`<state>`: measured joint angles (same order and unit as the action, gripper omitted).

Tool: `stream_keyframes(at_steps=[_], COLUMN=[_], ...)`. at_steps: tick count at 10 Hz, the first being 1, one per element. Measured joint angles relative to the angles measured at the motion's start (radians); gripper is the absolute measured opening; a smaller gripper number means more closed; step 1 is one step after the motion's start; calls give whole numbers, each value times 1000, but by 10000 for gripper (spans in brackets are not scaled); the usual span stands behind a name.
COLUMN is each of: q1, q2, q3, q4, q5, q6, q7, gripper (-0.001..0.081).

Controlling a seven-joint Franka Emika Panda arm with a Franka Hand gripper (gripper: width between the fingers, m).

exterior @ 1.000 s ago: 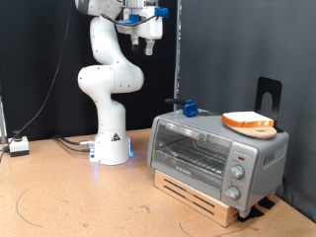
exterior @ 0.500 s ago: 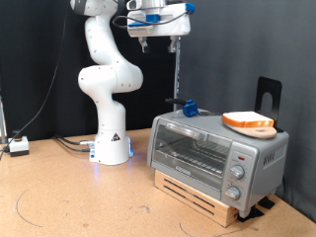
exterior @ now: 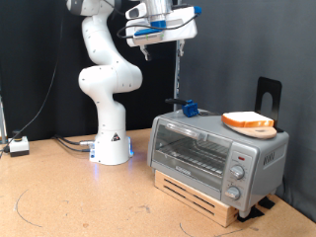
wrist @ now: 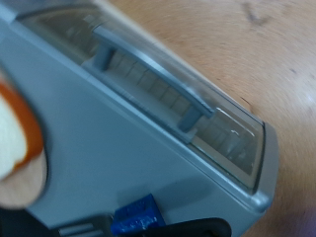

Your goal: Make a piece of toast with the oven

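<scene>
Overhead, end effector [exterior: 145, 49] high near the exterior view's top, well above the oven [exterior: 217, 150]; it is open. Oven door shut, sat on a wooden stand [exterior: 202, 197] on the worktop [exterior: 69, 197]. Blue block [exterior: 188, 108] on oven roof. Toast [exterior: 247, 120] on a plate [exterior: 251, 128] at the roof's right end.

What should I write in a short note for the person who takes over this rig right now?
Gripper: high in the air above the oven, holding nothing; it is open.
Toast: lies on a round plate on top of the oven, towards the exterior view's right.
Oven door: closed, rack inside has no bread.
Done: nothing visible yet.
Left: toast is not in the oven.
</scene>
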<state>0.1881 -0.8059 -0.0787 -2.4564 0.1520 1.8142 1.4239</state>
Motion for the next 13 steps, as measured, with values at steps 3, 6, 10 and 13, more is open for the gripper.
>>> stream_keyframes(at_steps=[3,6,10,13], q1=[79,115,165,157], q2=[17,6,68,137], q3=[-103,-151,-237,-228], q4=[-70,-74,-108,-141], q5=[8,83,90,78], q6=[138,100,121,240], q7=[-365,-485,-728,-721], gripper=[809,809,809,809])
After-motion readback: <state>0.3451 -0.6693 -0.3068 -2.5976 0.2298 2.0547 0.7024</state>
